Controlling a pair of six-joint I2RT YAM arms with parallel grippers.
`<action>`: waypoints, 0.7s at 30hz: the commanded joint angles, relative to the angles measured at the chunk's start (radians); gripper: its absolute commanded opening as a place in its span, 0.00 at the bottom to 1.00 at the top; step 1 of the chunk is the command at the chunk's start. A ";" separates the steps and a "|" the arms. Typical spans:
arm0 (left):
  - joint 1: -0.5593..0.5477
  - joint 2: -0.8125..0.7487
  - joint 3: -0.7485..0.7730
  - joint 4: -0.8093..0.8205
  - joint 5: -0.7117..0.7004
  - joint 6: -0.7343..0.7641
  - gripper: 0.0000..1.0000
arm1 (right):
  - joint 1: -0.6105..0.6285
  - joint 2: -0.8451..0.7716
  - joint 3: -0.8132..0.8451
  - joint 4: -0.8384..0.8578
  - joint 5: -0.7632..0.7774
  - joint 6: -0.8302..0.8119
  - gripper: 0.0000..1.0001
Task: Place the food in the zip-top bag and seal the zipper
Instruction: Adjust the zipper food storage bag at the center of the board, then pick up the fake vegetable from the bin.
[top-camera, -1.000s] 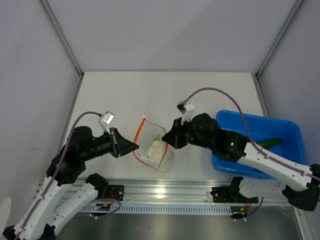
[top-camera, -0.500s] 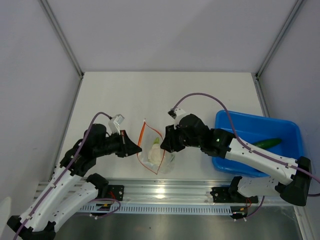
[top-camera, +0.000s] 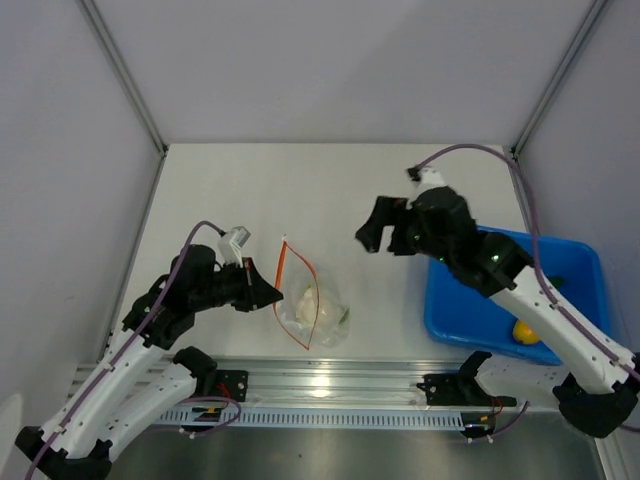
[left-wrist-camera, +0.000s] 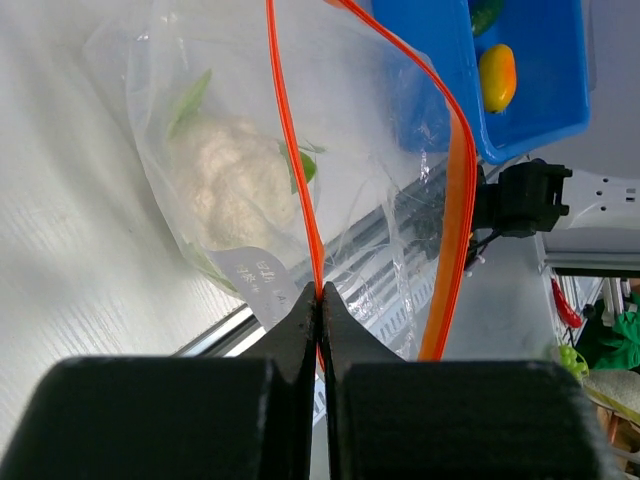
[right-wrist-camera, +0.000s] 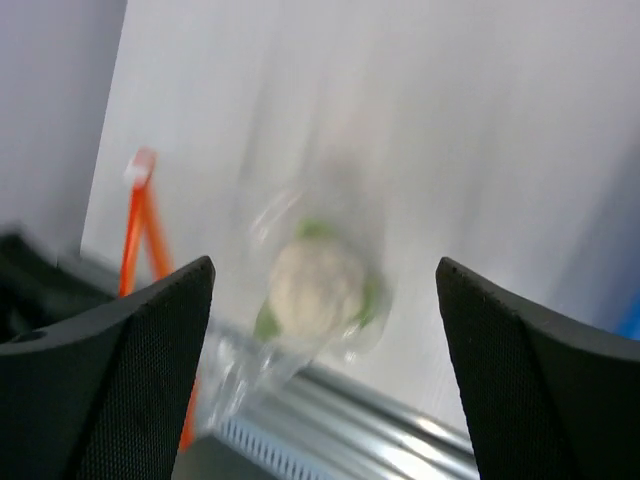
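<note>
Left wrist: left end effector (left-wrist-camera: 319, 296) pinches orange-red zipper strip (left-wrist-camera: 288, 150) of clear plastic bag (left-wrist-camera: 150, 80), pale leafy lump (left-wrist-camera: 230, 190) inside; right end effector (top-camera: 386, 232) gaping, empty, arm across blue plastic tray (top-camera: 455, 322).

Cucumber (left-wrist-camera: 486, 14): cut off by top edge.
Bag (right-wrist-camera: 305, 285): blurred in right wrist view.
Tray (top-camera: 465, 312): partly behind right arm (top-camera: 505, 280).

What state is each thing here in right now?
left gripper: shut on the zipper.
right gripper: open, empty, raised.
zip-top bag: mouth open.
zipper: unsealed.
cauliflower: inside the bag.
yellow fruit: in the blue tray.
cucumber: in the tray, mostly hidden.
</note>
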 joint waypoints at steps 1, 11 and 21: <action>-0.005 0.006 0.047 0.033 0.015 0.026 0.01 | -0.250 -0.060 0.038 -0.080 -0.017 0.025 0.93; -0.005 0.000 0.033 0.048 0.055 -0.010 0.01 | -0.848 0.024 -0.036 -0.081 0.062 0.042 0.94; -0.005 0.008 0.057 0.035 0.091 -0.036 0.01 | -1.161 0.117 -0.290 0.061 0.151 0.174 0.90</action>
